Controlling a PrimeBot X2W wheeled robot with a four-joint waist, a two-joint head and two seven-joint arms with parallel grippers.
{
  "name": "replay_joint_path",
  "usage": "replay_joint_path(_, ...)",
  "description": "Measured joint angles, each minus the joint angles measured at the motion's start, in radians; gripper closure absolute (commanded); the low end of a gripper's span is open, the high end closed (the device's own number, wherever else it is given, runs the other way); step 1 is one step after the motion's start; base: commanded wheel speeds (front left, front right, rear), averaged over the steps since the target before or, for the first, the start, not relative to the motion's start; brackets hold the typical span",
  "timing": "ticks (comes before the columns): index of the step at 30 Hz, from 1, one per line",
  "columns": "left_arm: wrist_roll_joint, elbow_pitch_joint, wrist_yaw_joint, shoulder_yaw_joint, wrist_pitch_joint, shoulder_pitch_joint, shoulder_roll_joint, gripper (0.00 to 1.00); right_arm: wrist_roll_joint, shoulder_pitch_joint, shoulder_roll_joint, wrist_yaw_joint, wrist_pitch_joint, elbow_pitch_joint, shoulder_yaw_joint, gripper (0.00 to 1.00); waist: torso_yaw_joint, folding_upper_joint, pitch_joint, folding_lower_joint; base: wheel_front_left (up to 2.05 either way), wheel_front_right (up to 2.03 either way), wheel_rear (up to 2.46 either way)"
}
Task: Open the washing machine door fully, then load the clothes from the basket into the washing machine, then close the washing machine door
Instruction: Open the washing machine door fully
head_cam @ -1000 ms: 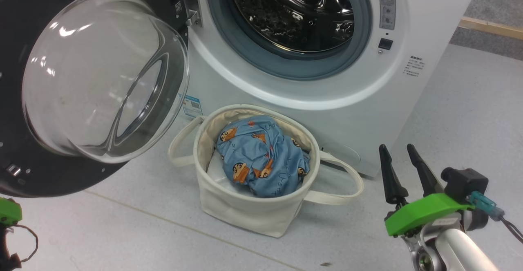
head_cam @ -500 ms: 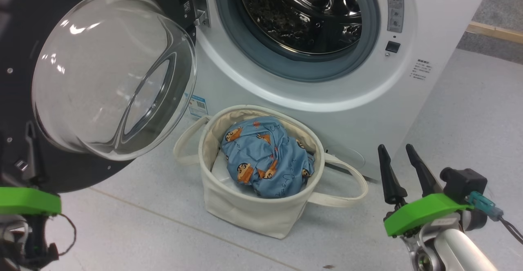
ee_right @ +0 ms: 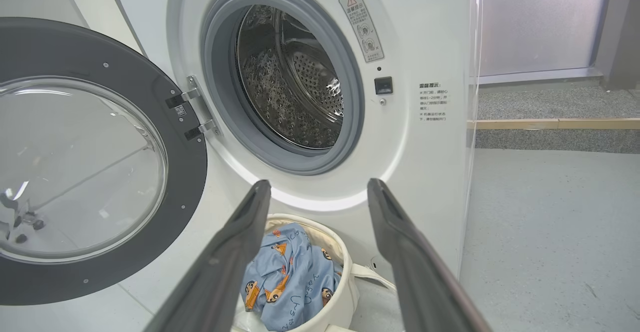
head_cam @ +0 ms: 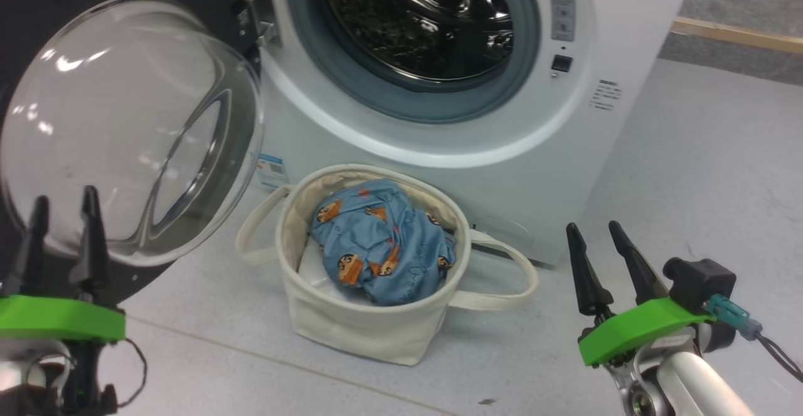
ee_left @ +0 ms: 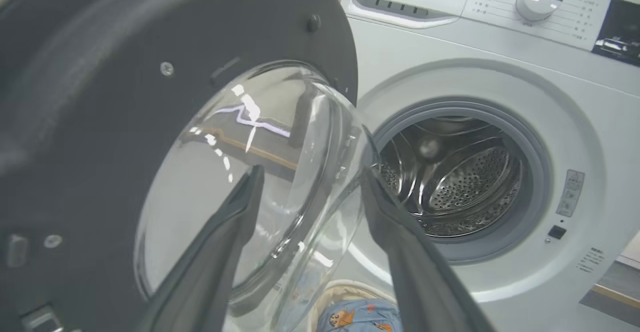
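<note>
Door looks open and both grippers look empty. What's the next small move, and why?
Probably bring the right gripper down and in toward the clothes in the basket. The door stands wide open, the drum looks empty, and that gripper is open, with the clothes lying straight ahead in its wrist view. The left gripper, also open, sits in front of the door glass.

Head view: set high, facing forward and down onto the lower front of the washing machine point(head_cam: 502, 152). The basket point(head_cam: 351, 322) is near centre, with the left claw point(head_cam: 66, 196) and right claw point(head_cam: 591, 225) at the bottom corners.

Left wrist view: very near the open door point(ee_left: 100, 121), angled up across its glass toward the drum point(ee_left: 465, 182) and control panel point(ee_left: 500, 1).

Right wrist view: low and farther back, facing the machine's front from the side away from the door.

Shared by all three: door, drum, basket.
</note>
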Motion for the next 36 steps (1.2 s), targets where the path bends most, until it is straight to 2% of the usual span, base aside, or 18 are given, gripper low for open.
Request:
replay_joint_path(3, -0.049, -0.023, -0.03, -0.005, 0.029, 0.02, -0.02, 0.0, -0.001, -0.001, 0.0, 0.0, 0.0, -0.017, 0.012, 0.0, -0.03, 0.0, 0.001, 0.0, 0.0, 0.0, 0.0)
replay_joint_path(21, -0.025, -0.021, -0.038, -0.042, -0.009, 0.057, -0.018, 0.0, 0.0, -0.019, -0.004, 0.0, 0.0, -0.034, 0.052, 0.0, -0.256, 0.0, 0.018, 0.0, 0.0, 0.0, 0.0)
replay_joint_path(27, -0.025, -0.012, -0.048, -0.044, -0.016, 0.064, -0.012, 0.0, 0.0, -0.022, -0.012, 0.0, 0.0, -0.034, 0.046, 0.0, -0.291, 0.0, 0.022, 0.0, 0.0, 0.0, 0.0)
replay_joint_path(36, -0.025, -0.012, -0.055, -0.056, -0.025, 0.079, -0.008, 0.0, 0.0, -0.022, -0.027, 0.0, 0.0, -0.035, 0.045, 0.0, -0.297, 0.0, 0.03, -0.0001, 0.0, 0.0, 0.0)
